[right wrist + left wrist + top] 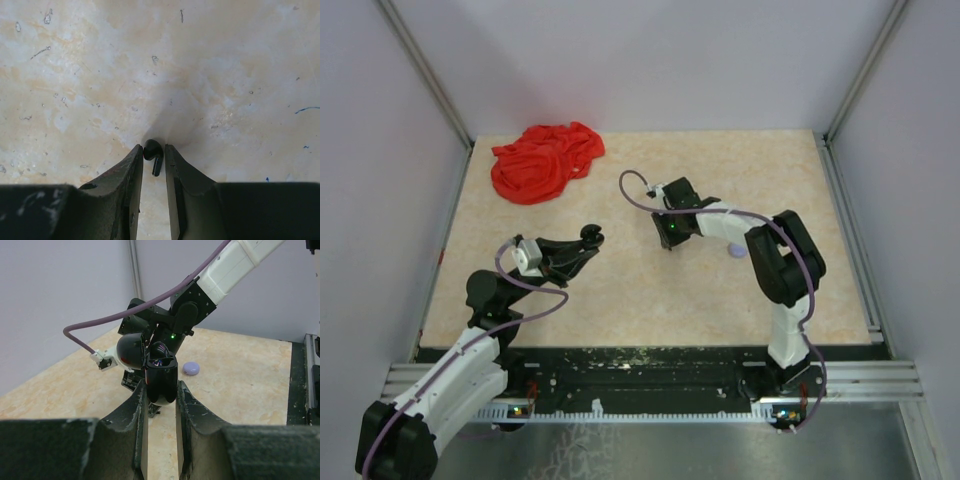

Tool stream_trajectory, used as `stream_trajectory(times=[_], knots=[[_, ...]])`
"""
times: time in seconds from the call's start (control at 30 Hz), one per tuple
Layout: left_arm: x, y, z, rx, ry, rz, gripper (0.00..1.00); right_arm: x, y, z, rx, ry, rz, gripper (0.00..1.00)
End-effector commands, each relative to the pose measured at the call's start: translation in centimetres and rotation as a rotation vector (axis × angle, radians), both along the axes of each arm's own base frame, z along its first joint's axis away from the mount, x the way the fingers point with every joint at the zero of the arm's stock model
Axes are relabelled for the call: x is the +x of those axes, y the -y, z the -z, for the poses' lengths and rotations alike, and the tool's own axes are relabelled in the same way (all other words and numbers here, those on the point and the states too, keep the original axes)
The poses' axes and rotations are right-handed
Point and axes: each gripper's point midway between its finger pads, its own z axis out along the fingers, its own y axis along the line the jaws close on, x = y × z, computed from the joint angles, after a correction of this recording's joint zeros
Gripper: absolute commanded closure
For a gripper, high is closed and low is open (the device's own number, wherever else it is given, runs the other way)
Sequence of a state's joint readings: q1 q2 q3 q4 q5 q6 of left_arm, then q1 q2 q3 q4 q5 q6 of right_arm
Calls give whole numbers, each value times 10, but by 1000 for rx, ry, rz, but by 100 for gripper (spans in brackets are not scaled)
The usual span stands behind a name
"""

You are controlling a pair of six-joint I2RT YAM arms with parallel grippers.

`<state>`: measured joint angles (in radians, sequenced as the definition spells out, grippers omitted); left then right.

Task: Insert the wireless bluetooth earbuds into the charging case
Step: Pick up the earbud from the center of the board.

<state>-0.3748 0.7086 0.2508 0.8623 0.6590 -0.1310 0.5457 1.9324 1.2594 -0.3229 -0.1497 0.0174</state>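
While the left claw (161,388) holds the black case (161,375) tight, up in the middle of its view, the right claw (153,152) is still part open around a black earbud (151,149) on the table (210,75), low in its view. Putting the bud in is not done yet.

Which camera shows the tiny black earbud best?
The right wrist view. There the black earbud shows big and clear between the fingertips of the right claw. In the top view the arm hides it, and it cannot be seen in the left wrist view either.
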Motion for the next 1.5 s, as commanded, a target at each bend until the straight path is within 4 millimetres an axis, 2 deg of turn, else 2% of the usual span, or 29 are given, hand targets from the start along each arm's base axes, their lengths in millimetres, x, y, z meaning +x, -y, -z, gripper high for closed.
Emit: stream_trajectory(times=[0.0,0.27,0.4,0.53,0.7,0.83,1.07,1.23,1.27,1.37,1.47], knots=[[-3,-1,-26,-28,74,6,99,-3,23,18,-190,8,16,75],[-4,-1,-26,-27,76,7,99,-8,24,35,-297,3,-3,73],[-3,-2,-26,-30,76,1,99,-9,26,36,-320,5,6,79],[-2,-2,-26,-31,72,-1,99,-8,24,18,-286,37,13,83],[-1,-2,-24,-36,55,-2,99,-4,17,-22,-205,112,28,84],[1,-2,-22,-41,44,-3,99,-1,11,-46,-144,165,39,85],[4,-1,-18,-40,24,-6,99,-2,7,-55,-102,196,66,86],[9,0,-13,-38,-1,-14,99,-3,0,-97,-34,288,87,86],[11,0,-12,-40,-8,-17,99,-4,0,-120,-12,336,91,86],[15,1,-10,-39,-18,-22,99,-9,-5,-166,26,441,87,86],[20,2,-9,-44,-39,-24,99,-22,-16,-211,78,543,67,86]])
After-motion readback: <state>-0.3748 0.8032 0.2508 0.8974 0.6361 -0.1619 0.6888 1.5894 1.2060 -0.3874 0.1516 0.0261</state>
